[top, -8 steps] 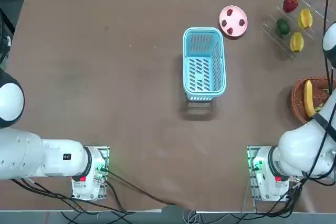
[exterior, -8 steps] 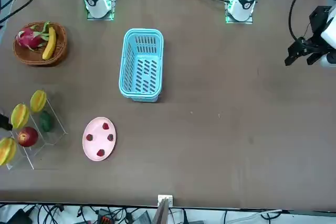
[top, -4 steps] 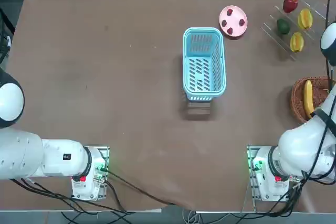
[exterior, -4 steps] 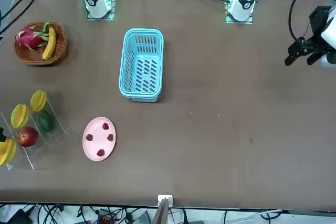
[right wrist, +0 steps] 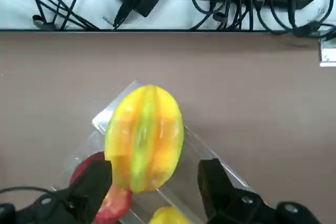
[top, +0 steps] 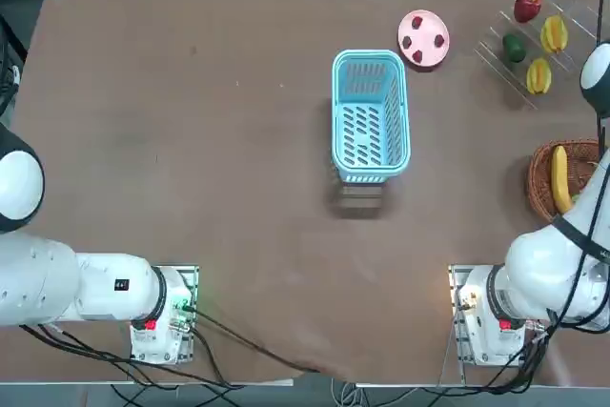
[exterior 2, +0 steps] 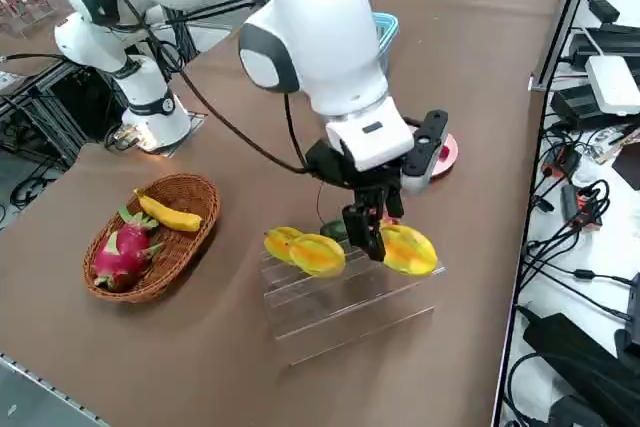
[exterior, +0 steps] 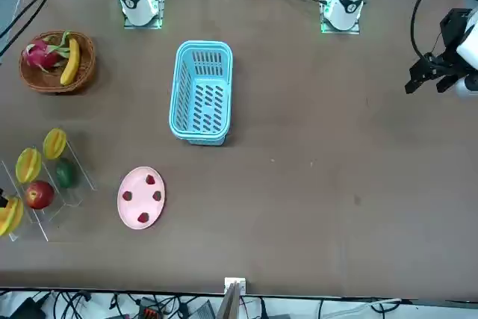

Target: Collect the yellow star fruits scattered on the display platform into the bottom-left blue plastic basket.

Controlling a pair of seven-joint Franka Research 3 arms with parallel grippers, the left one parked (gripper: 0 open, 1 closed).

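The right gripper [right wrist: 156,187], fingers spread wide, hovers at one of three yellow star fruits [right wrist: 144,139] on the clear acrylic rack [exterior 2: 345,302], beside one red apple [right wrist: 113,203]; one blue basket [top: 371,116] stands apart, near one pink plate [top: 423,39].

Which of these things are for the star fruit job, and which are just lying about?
For the job: star fruits, clear rack, blue basket, right gripper.

Lying about: banana, dragon fruit, wicker basket, pink plate.
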